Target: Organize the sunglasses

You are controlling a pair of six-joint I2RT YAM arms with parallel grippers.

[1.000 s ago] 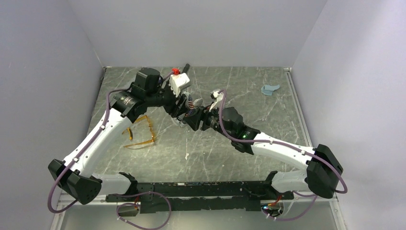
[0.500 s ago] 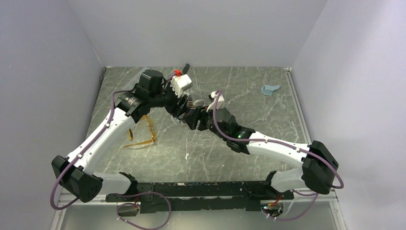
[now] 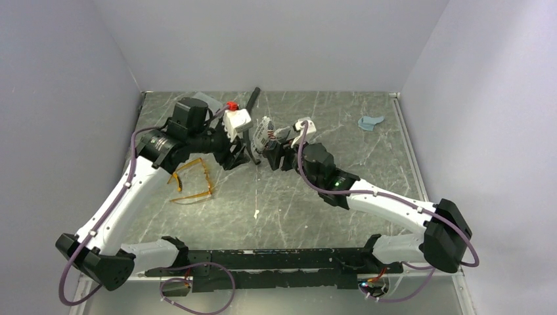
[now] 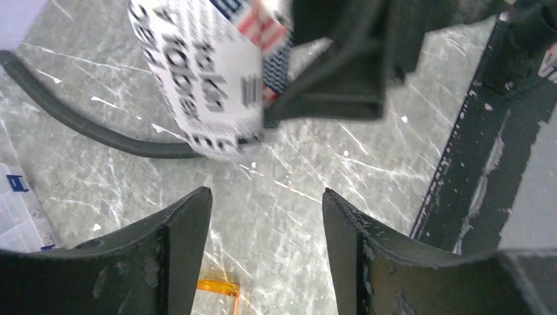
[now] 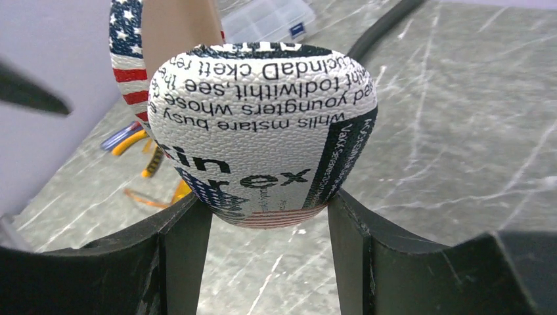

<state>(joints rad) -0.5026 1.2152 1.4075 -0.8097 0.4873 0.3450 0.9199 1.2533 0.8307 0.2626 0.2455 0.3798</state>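
The sunglasses (image 3: pixel 192 182), with amber lenses and thin orange arms, lie unfolded on the marble table under my left forearm. A sliver of them shows in the left wrist view (image 4: pixel 217 287) and some in the right wrist view (image 5: pixel 154 164). My right gripper (image 3: pixel 272 153) (image 5: pixel 269 197) is shut on the grey-white printed pouch (image 3: pixel 263 133) (image 5: pixel 263 138), squeezing its sides so it bulges, held above the table. My left gripper (image 3: pixel 235 159) (image 4: pixel 266 191) is open and empty, just left of the pouch (image 4: pixel 210 79) and apart from it.
A small light-blue cloth (image 3: pixel 370 122) lies at the back right. A black ribbed hose (image 3: pixel 253 98) (image 4: pixel 79 125) and a clear plastic box (image 3: pixel 205 100) (image 5: pixel 269 16) sit at the back. A black rail (image 3: pixel 276 262) runs along the near edge.
My left gripper has come off the pouch and drawn back to the left. My right gripper has kept the pouch and carried it a little toward the back.
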